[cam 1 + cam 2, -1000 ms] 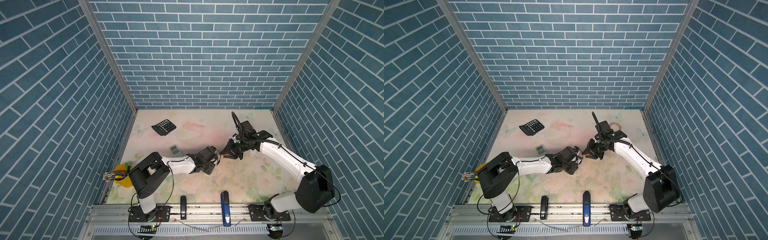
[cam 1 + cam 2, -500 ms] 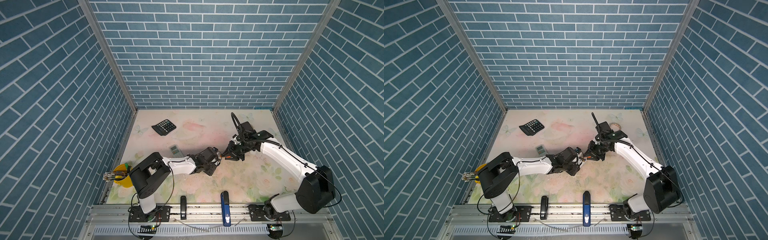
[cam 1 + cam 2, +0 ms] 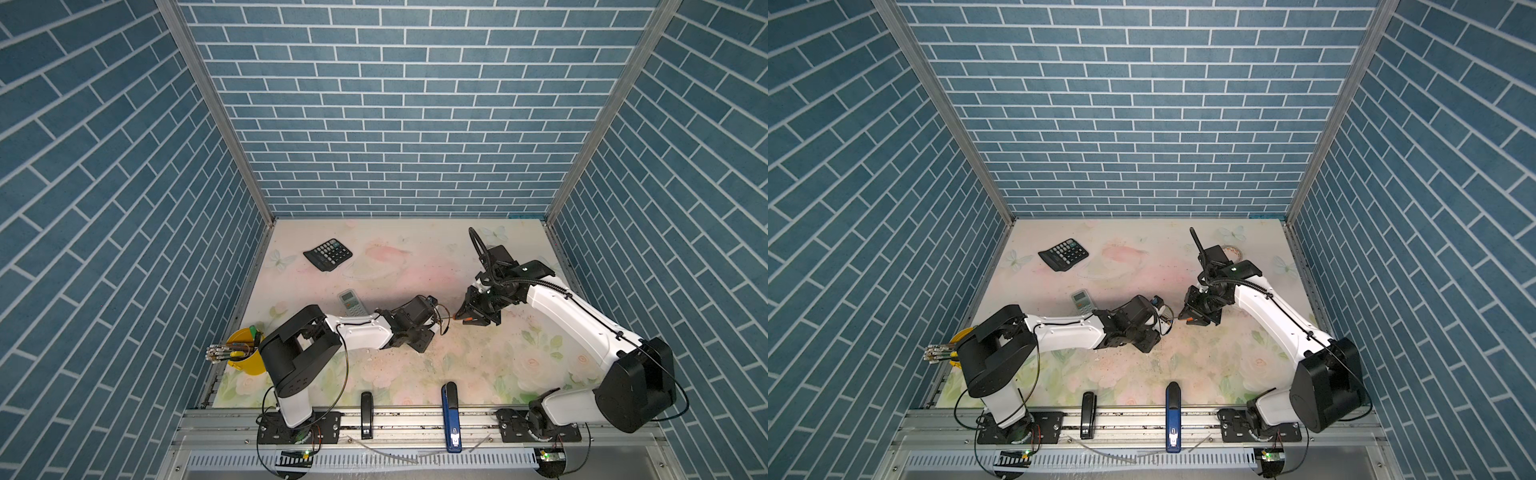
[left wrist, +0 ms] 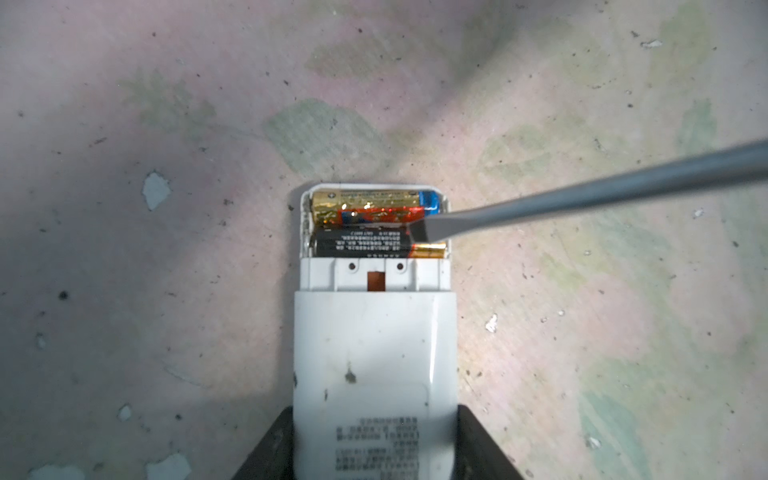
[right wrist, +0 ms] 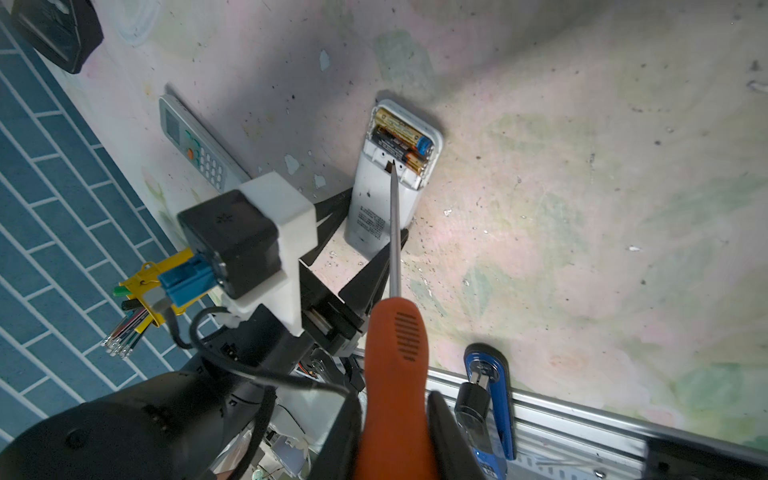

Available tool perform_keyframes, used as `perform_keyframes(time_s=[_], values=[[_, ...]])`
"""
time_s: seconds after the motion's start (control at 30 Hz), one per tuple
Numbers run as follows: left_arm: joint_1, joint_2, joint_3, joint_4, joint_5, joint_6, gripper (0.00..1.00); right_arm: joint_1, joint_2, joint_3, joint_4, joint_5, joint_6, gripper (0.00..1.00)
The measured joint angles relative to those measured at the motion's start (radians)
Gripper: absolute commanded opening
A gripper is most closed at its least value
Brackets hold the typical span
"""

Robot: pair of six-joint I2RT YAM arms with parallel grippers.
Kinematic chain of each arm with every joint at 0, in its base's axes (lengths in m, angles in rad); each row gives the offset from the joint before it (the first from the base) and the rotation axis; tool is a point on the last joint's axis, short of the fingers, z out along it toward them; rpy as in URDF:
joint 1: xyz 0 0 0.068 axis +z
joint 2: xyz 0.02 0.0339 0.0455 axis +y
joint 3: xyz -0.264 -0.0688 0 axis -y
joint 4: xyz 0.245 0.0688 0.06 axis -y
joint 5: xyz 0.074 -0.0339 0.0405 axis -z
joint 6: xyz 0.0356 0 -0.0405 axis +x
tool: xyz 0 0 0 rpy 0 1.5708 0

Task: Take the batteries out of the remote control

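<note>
In both top views my left gripper [image 3: 434, 323] sits low over the middle of the flowered table [image 3: 415, 257]. My right gripper [image 3: 462, 316] is just beside it, closed on an orange-handled screwdriver [image 3: 468, 319]. The left wrist hides whatever the left gripper holds. A black calculator [image 3: 328, 254] lies well apart toward the back wall, and a grey remote [image 3: 352, 302] lies near the left arm. In the left wrist view, the left gripper's fingers [image 4: 270, 451] clamp the sides of a white remote control [image 4: 374, 353], which is back side up with its battery compartment uncovered. Two batteries [image 4: 361, 243], one gold and one black, lie side by side in that compartment at the remote's far end. The screwdriver's flat blade hovers above the remote, not touching them. In the right wrist view, the right gripper's fingers [image 5: 446, 432] grip the orange handle, and the shaft points at the compartment.
</note>
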Motion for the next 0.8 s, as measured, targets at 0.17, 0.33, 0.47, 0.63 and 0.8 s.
perform_keyframes(time_s=[0.17,0.33,0.47,0.63,0.8], values=[[0.000,0.000,0.000,0.000,0.000,0.000,0.41,-0.013,-0.014,0.000,-0.024,0.016,0.000,0.00],[0.000,0.000,0.000,0.000,0.000,0.000,0.41,-0.019,-0.016,0.000,-0.033,0.021,0.000,0.00],[0.000,0.000,-0.001,0.002,0.000,-0.001,0.41,-0.021,-0.016,0.000,-0.025,0.020,0.000,0.00],[0.000,0.000,-0.002,0.003,0.000,-0.002,0.41,-0.023,-0.005,0.000,-0.005,0.019,-0.001,0.00],[0.000,0.000,-0.002,0.003,0.000,-0.002,0.41,-0.024,0.005,0.000,0.002,0.020,-0.016,0.00]])
